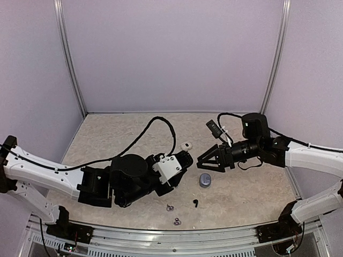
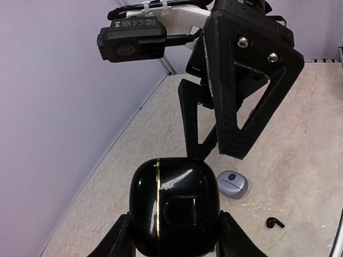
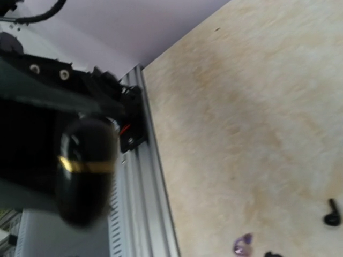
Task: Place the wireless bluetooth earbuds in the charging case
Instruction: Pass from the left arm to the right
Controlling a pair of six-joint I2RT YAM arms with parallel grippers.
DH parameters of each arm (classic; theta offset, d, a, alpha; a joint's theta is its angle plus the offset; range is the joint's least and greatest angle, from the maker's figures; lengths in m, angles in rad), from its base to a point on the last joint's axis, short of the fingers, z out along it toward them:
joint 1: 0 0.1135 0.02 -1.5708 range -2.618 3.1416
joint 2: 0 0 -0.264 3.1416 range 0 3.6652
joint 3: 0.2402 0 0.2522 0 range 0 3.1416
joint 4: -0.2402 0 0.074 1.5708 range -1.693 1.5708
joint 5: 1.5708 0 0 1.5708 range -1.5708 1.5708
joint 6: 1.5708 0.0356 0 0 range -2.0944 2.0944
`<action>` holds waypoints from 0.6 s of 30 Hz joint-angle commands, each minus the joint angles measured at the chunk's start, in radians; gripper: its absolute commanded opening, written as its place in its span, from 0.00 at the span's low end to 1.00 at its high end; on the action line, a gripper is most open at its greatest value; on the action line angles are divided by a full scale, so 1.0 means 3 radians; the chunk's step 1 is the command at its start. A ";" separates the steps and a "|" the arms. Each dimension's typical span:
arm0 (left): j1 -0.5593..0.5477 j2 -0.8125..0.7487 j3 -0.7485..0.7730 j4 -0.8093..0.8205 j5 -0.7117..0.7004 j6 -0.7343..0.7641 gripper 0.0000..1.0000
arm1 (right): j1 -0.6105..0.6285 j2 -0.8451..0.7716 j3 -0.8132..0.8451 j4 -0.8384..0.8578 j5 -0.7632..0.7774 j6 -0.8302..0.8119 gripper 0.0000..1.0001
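Left of centre, the left pincer (image 2: pixel 175 238) was clamped on a glossy, rounded black charging case (image 2: pixel 174 206) with a gold seam. The right pincer (image 2: pixel 213 152) stood apart, empty. A black comma-shaped earbud (image 2: pixel 275 223) lay lower right on the mottled worktop (image 2: pixel 300 160).

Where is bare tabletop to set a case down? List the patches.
Free: the far strip along the back wall, and the near-right patch between the grey case and the right arm. Crowded: centre-front, around the grey case, the black earbud and two small purplish earbuds.
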 commanded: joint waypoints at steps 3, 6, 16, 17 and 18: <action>-0.0097 0.0227 0.0165 0.0056 -0.0182 0.0370 0.41 | 0.0245 0.0125 0.0114 0.0155 0.0078 0.0223 0.68; -0.0109 0.0245 0.0166 0.0093 -0.0168 0.0400 0.41 | 0.0322 0.0177 0.0131 0.0187 0.0120 0.0256 0.64; -0.0130 0.0237 0.0143 0.0158 -0.0169 0.0431 0.41 | 0.0502 0.0310 0.0114 0.0500 0.0093 0.0429 0.46; -0.0135 0.0235 0.0141 0.0164 -0.0172 0.0433 0.41 | 0.0514 0.0313 0.0111 0.0548 0.0083 0.0445 0.44; -0.0135 0.0237 0.0136 0.0174 -0.0173 0.0436 0.41 | 0.0521 0.0320 0.0107 0.0571 0.0077 0.0463 0.41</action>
